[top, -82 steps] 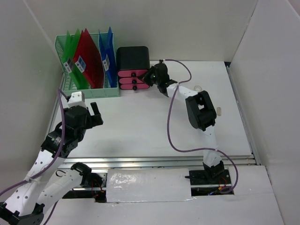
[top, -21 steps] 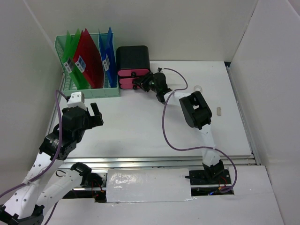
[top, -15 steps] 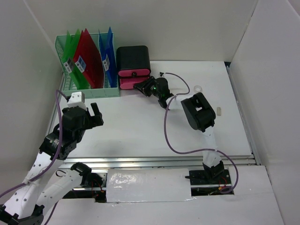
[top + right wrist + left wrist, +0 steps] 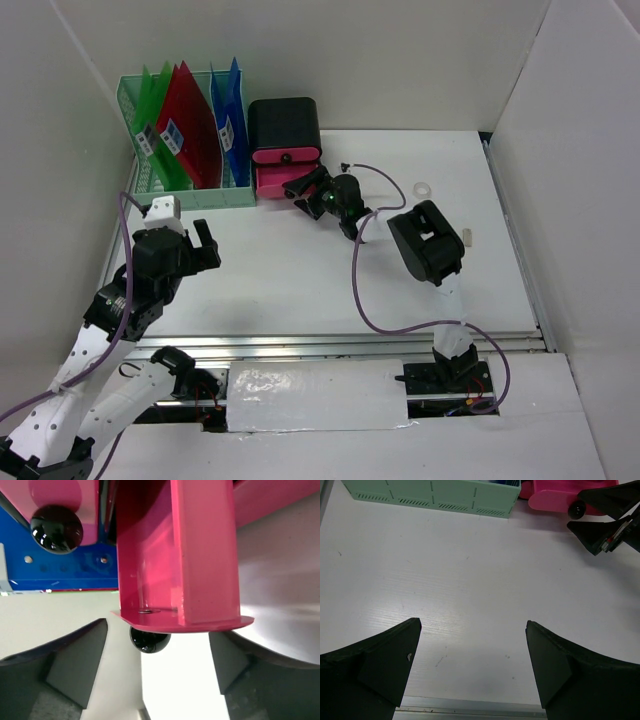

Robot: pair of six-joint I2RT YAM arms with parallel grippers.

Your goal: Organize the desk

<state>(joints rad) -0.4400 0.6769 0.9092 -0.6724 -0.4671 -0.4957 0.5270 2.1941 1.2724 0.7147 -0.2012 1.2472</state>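
Note:
The white desk [image 4: 300, 275] carries a black drawer box [image 4: 285, 122] at the back. Its middle pink drawer [image 4: 272, 181] stands pulled out. My right gripper [image 4: 307, 192] is just in front of that drawer, open. In the right wrist view the drawer [image 4: 200, 555] fills the top, and its black knob [image 4: 149, 640] sits in the gap of my right gripper [image 4: 157, 652], touching neither finger. My left gripper [image 4: 188, 243] hovers open over bare desk at the left, nothing between its fingers [image 4: 385, 660]. The left wrist view catches the pink drawer [image 4: 552, 499] and the right gripper's fingers [image 4: 600, 527].
A mint-green file rack [image 4: 190, 190] with green, red and blue folders stands left of the drawer box. A small clear ring [image 4: 423, 188] and a small white block [image 4: 468, 237] lie on the right part of the desk. White panels wall three sides.
The right gripper drew the middle pink drawer out toward the front, then opened its jaws off the knob. The left arm has stayed put.

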